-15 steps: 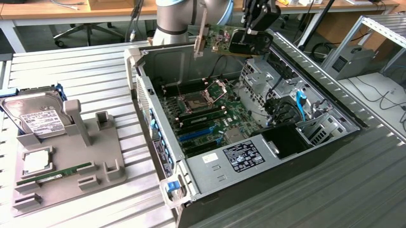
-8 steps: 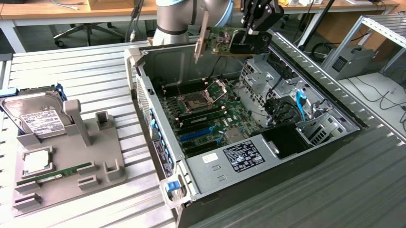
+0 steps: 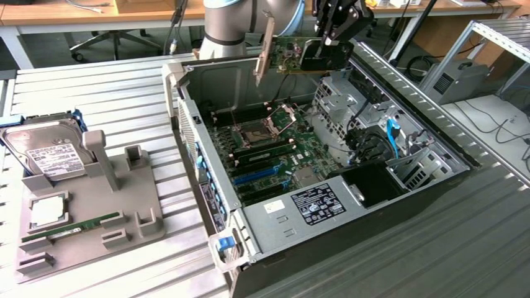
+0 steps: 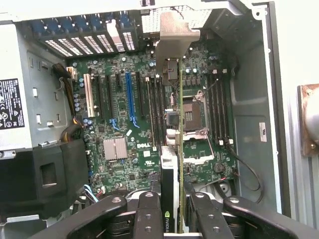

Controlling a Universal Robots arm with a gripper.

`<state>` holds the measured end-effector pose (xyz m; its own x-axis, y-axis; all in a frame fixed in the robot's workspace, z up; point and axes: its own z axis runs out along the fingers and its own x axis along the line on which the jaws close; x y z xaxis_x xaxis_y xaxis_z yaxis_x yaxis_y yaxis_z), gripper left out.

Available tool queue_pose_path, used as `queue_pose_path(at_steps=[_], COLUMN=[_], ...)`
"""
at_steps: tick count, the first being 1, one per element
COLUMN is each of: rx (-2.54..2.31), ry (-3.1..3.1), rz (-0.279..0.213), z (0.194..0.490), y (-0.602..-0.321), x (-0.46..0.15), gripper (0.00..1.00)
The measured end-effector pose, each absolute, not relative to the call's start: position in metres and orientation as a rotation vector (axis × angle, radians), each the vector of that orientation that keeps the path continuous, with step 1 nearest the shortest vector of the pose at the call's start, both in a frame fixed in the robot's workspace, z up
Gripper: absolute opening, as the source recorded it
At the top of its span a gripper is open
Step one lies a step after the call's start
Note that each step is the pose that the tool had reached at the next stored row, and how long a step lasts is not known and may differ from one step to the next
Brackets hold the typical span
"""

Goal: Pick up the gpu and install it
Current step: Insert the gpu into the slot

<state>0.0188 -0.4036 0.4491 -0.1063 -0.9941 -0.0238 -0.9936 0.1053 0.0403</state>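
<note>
The gpu (image 3: 294, 56) hangs in the air above the far end of the open computer case (image 3: 314, 155), with its silver bracket (image 3: 265, 53) toward the exterior view's left. My gripper (image 3: 331, 46) is shut on the card's black heatsink end. In the wrist view the gpu (image 4: 174, 114) runs edge-on away from my fingers (image 4: 149, 214), its bracket (image 4: 175, 35) at the far end. It hovers over the motherboard (image 4: 129, 129), above the black slots beside the CPU socket (image 4: 192, 112). The blue slot (image 4: 130, 97) lies a little to one side.
A grey fixture tray (image 3: 83, 205) at the exterior view's left holds a silver hard drive (image 3: 49, 155), a CPU (image 3: 48, 211) and a green RAM stick (image 3: 71, 226). The power supply (image 3: 319, 205) and drive cage (image 3: 356, 105) crowd the case's inside.
</note>
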Motion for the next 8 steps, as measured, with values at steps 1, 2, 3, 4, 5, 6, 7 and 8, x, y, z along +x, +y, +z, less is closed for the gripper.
queue_pose_path(at_steps=[1, 2, 3, 4, 5, 6, 7, 8], rx=[2.094, 2.094, 2.094, 2.094, 2.094, 2.1, 2.108, 2.115], ry=[-2.328, -2.328, -2.328, -2.328, -2.328, -2.323, -2.316, -2.309], rz=[-0.072, -0.072, -0.072, -0.072, -0.072, -0.072, -0.072, -0.072], z=[0.4491, 0.4491, 0.4491, 0.4491, 0.4491, 0.4491, 0.449, 0.449], y=[-0.4036, -0.4036, -0.4036, -0.4036, -0.4036, -0.4036, -0.4036, -0.4036], x=[0.0188, 0.0188, 0.0188, 0.0188, 0.0188, 0.0188, 0.0188, 0.0188], gripper=[0.27, 0.27, 0.27, 0.27, 0.27, 0.27, 0.27, 0.27])
